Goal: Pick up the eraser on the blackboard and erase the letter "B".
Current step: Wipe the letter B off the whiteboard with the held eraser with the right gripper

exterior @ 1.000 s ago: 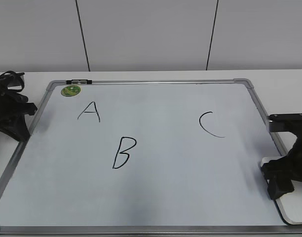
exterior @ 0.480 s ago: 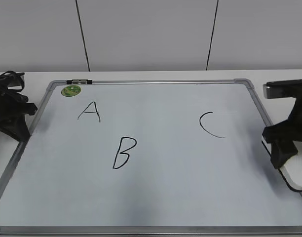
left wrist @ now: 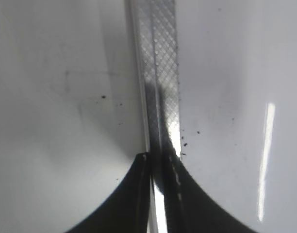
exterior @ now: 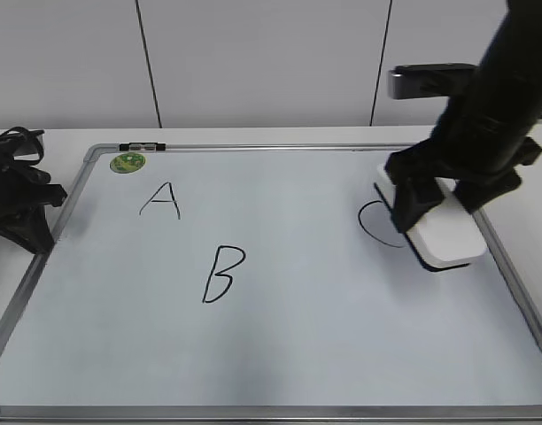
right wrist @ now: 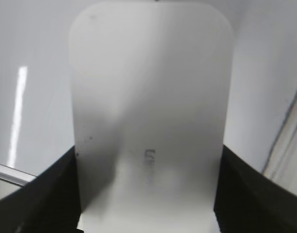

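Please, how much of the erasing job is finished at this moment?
Done: the right gripper holds the eraser, clamped on both sides in the right wrist view. In hand: carrying it over the blackboard, now near the "C". Left: the letter "B" is untouched and must be wiped.

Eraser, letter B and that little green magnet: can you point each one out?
Eraser (exterior: 448, 232): exterior view, on its white top.
Letter B (exterior: 223, 274): exterior view, middle of the strokes.
Green magnet (exterior: 127, 163): exterior view, centre of the disc.

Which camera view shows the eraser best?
The right wrist view: the eraser fills it, gripped on both sides. The exterior view shows the eraser smaller, partly hidden by the right gripper. The left wrist view shows none.
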Controlling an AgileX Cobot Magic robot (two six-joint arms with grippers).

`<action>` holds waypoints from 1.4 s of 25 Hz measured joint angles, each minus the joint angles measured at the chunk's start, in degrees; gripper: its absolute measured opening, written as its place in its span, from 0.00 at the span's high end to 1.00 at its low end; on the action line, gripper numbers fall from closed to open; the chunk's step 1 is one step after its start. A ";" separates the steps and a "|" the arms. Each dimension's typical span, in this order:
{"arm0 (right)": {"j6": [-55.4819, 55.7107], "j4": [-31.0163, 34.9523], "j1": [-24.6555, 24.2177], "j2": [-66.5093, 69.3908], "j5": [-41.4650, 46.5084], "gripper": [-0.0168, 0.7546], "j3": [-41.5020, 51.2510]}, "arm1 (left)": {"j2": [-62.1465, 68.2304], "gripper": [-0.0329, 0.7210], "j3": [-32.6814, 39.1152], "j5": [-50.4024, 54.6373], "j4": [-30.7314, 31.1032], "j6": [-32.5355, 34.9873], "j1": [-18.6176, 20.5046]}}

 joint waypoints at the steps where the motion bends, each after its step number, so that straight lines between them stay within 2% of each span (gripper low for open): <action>1: 0.00 0.00 1.90 1.03 0.23 0.29 -1.40 | 0.00 0.91 0.00 0.00 0.00 0.00 0.00; 8: -1.81 0.34 12.04 11.72 2.34 0.29 -13.20 | 0.00 0.91 0.00 0.00 0.00 0.00 0.00; 15: -3.70 -1.85 16.90 24.15 5.20 0.29 -25.59 | 0.00 0.91 0.00 0.00 -0.21 0.00 0.00; 23: -5.80 -3.59 18.05 32.45 5.43 0.29 -33.16 | 0.00 0.91 0.00 0.00 -0.24 0.00 0.00; 35: -7.24 -4.82 18.05 37.52 3.72 0.29 -38.02 | 0.00 0.91 0.00 0.10 -0.57 0.00 0.00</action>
